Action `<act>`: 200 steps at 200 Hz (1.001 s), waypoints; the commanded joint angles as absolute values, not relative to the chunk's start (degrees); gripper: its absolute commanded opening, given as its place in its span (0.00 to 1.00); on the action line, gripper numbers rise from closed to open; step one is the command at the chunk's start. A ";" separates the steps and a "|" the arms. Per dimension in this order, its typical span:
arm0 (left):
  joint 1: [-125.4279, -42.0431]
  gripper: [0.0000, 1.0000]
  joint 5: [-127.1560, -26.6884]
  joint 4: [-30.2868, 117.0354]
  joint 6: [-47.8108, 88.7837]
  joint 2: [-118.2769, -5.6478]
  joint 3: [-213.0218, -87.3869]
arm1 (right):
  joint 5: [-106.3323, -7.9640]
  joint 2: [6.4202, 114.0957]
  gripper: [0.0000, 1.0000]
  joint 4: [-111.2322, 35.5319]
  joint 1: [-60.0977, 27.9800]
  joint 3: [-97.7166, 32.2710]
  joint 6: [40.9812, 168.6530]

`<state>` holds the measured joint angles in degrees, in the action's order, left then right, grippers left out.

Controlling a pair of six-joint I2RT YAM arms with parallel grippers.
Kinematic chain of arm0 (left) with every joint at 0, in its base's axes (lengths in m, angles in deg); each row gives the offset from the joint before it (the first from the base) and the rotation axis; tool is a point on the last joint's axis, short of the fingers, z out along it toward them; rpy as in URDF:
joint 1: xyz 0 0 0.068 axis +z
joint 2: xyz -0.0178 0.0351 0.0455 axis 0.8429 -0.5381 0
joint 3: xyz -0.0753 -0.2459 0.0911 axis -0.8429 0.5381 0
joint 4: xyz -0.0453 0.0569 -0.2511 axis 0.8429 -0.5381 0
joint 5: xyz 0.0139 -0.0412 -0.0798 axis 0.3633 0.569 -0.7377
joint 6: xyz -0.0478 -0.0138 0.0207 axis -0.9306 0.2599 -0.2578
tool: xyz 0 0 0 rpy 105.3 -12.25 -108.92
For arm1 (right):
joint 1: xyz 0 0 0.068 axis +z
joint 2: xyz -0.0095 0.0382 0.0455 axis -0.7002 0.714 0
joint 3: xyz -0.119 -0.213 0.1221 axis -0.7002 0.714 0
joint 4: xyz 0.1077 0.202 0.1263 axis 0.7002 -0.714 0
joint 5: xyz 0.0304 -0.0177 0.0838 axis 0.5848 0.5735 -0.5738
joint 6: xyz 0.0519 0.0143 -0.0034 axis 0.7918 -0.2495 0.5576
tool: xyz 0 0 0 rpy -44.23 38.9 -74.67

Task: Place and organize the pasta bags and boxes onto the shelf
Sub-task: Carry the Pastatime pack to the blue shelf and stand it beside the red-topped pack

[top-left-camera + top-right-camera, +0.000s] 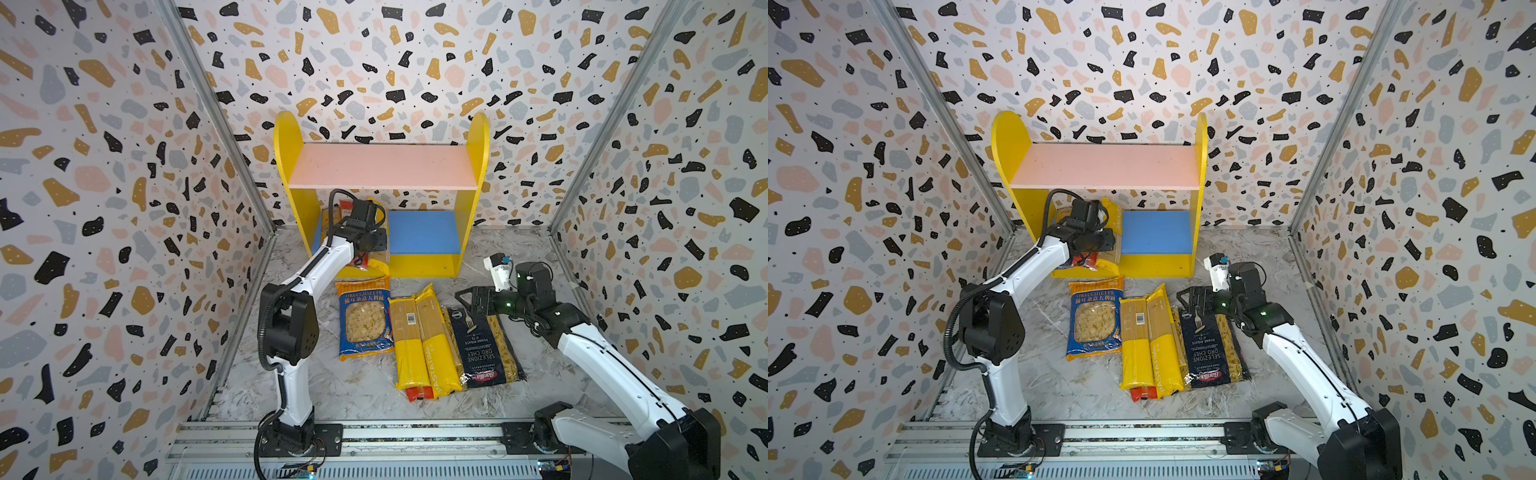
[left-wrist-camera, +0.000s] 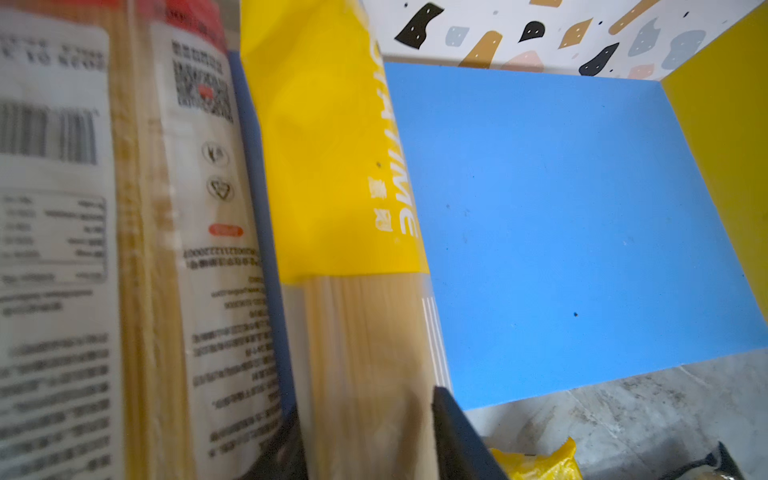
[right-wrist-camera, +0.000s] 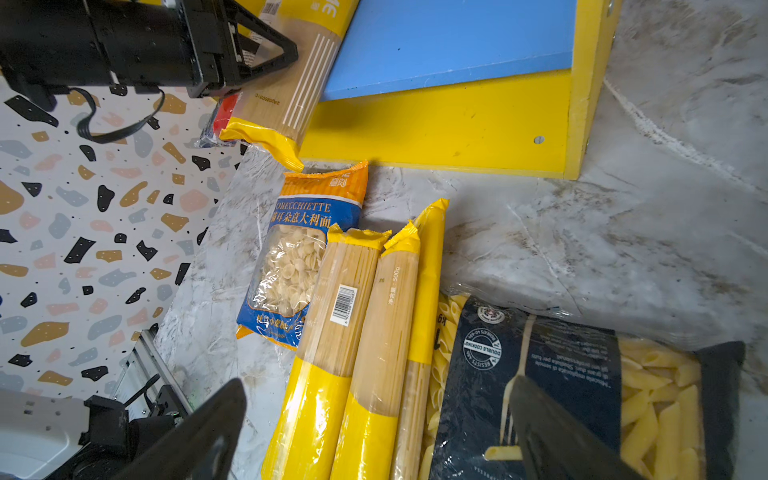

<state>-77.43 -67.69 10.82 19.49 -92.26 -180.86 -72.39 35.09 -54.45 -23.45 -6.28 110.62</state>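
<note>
Placing step: left gripper (image 2: 370, 440) straddles a long yellow plastic spaghetti pack (image 2: 328, 145) on the blue lower board (image 2: 561, 228) of the yellow two-tier shelf (image 1: 473, 166), left side; clamped or loose, cannot tell. Right gripper (image 3: 374, 428), jaws wide apart, hangs before the shelf; next, lower onto the navy plastic Barilla bag (image 1: 484, 345)

**Shelf** (image 1: 291, 166): yellow round-topped side panels, pink upper board (image 1: 382, 166), blue lower board (image 1: 422, 232). On the lower board's left part, a yellow spaghetti pack (image 2: 332, 166) and a red-topped spaghetti pack (image 2: 199, 166) lie front to back, with their near ends overhanging. On the floor in front, side by side, are the Orecchiette bag (image 1: 365, 320), yellow spaghetti packs (image 1: 409, 345) over a red pack (image 1: 417, 392), and the navy Barilla bag (image 1: 482, 349).
</note>
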 commanded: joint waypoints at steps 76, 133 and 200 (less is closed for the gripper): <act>-77.35 0.64 -66.42 13.04 18.69 -88.81 -182.16 | -73.64 34.14 0.99 -53.69 -24.39 -7.41 110.55; -77.39 0.74 -66.24 14.79 17.54 -80.82 -173.10 | -73.57 32.87 0.99 -54.23 -24.34 -6.88 110.41; -77.57 0.79 -69.30 17.35 14.62 -66.76 -158.02 | -72.85 30.62 0.99 -54.67 -24.32 -5.15 110.71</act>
<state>-77.43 -67.52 15.23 16.23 -71.30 -162.71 -73.16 32.77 -54.56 -24.15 -6.04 110.62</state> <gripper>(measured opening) 0.790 0.990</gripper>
